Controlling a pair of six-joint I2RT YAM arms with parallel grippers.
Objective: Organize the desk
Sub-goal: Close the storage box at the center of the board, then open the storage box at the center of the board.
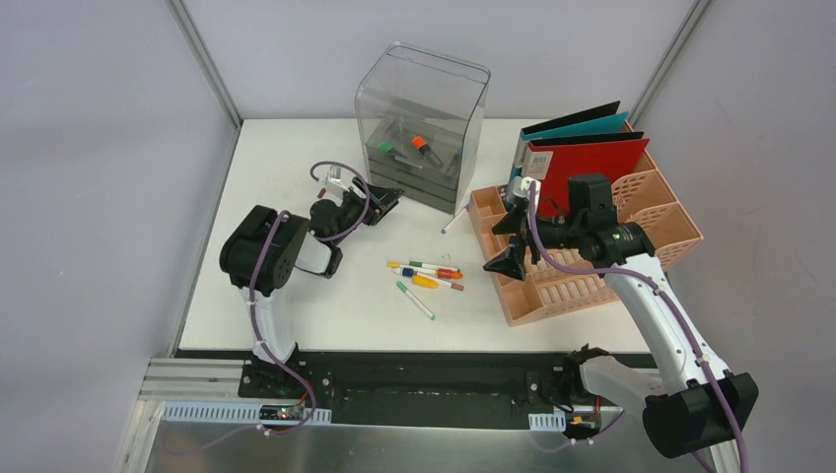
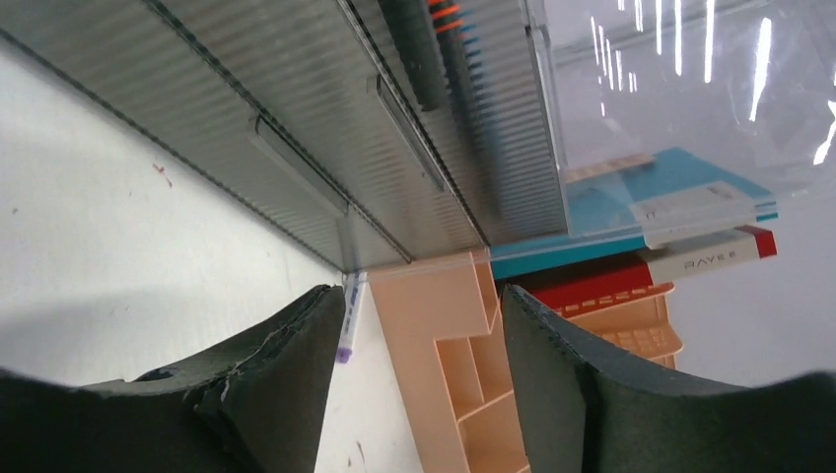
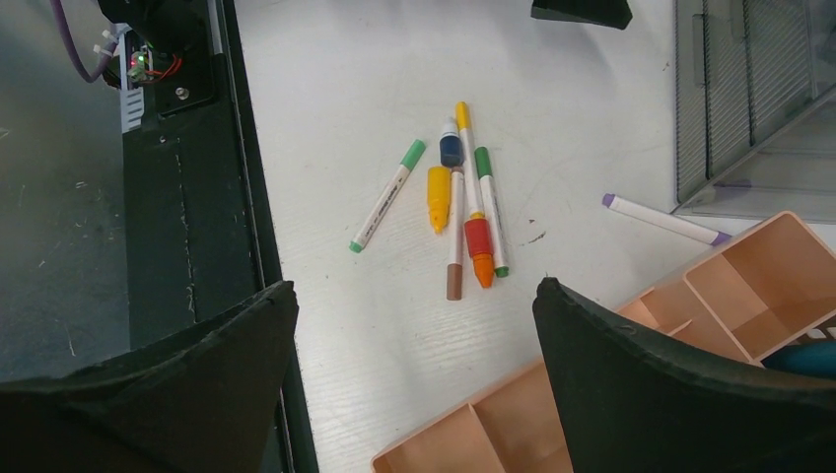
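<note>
Your left arm rises from its base at the near edge of the tabletop, folds at a high elbow and reaches toward the far edge, left of centre. Your left hand sits low and points to the right, slightly away from you, its fingers apart. Your right arm leans in from the near right corner. Your right hand points down and to the left, fingers spread wide.
</note>
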